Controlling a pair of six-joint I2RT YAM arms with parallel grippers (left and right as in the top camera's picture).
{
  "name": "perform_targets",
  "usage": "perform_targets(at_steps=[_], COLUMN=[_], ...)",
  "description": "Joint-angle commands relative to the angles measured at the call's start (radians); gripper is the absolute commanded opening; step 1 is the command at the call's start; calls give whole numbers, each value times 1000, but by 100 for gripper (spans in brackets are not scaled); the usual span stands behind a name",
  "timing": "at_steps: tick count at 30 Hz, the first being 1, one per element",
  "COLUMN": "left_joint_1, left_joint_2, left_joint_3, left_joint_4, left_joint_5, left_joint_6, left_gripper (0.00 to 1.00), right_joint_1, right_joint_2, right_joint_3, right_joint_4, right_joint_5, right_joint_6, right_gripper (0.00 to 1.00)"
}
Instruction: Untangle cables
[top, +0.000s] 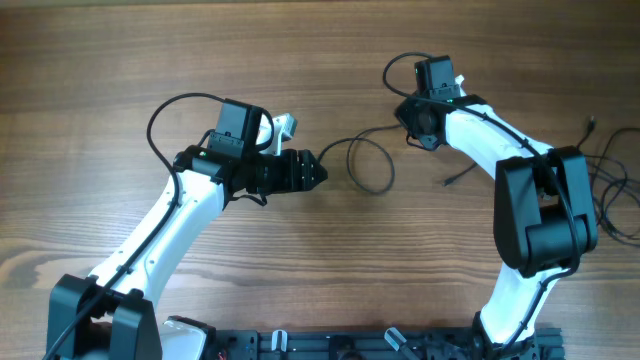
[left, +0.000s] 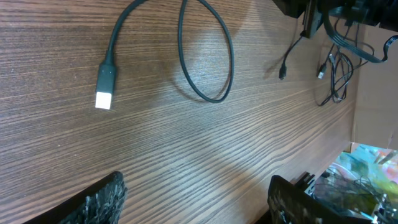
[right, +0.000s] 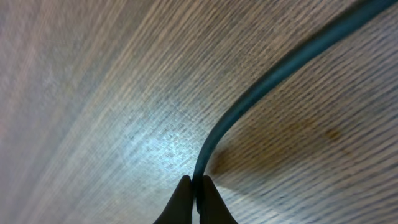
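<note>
A thin black cable (top: 372, 165) lies in a loose loop on the wooden table between the two arms. In the left wrist view the loop (left: 208, 62) shows clearly, and its plug (left: 106, 84) has a white tip. My left gripper (top: 318, 172) is open and empty just left of the loop, its fingers (left: 198, 185) wide apart over bare wood. My right gripper (top: 413, 135) is shut on the other stretch of this cable (right: 249, 99), pinched between the fingertips (right: 197, 186). More thin black cables (top: 612, 185) lie bunched at the right edge.
A small connector (top: 450, 182) on a thin wire lies beside the right arm; it also shows in the left wrist view (left: 282, 73), with the bunched wires (left: 336, 78) behind it. The table's right edge is close to that bunch.
</note>
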Motion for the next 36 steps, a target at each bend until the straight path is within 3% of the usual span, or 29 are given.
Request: perform_targets(at_steps=[1,5,8,11,14,18,22,29,30,32,33,36], left_joint_1=[-4,-4,-4,-4,-4,-4,-4,-4,-4,-4,-4,-4], left_joint_2=[-3,-3,-3,-3,-3,-3,-3,-3,-3,-3,-3,-3], left_joint_3=[0,0,0,0,0,0,0,0,0,0,0,0], left_joint_4=[-2,-2,-2,2,6,6,13,16,16,18,20,29], left_joint_5=[-7,-7,-7,-7,-7,-7,-7,-6,-7,-7,-7,-7], left_joint_6=[8,8,8,8,8,8,8,8,8,8,8,8], left_gripper=[75,75,76,75,76,76,76,76,76,76,76,76], right_joint_1=[-1,-19,-121,-317,-549,-821,-988,-993,-991,-980,-972,-911], right_joint_2=[-4,-180,-334,-480,-559,-560,-524,-401,-369,-317,-304,-280], right_joint_3=[-3,120,210,307,353,354,353,352,352,352,352,352], right_joint_4=[-28,-157,-191,-183,-169,-87,-30,-208,-235,-262,-277,-370], right_joint_5=[-37,-110,-214,-381,-410,-616,-694,-668,-676,-752,-776,-806], right_joint_6=[-265,-537,-556,-548,-464,-338,-275,-376,-408,-505,-526,-687], right_gripper=[4,4,4,4,4,4,4,4,12,59,72,92])
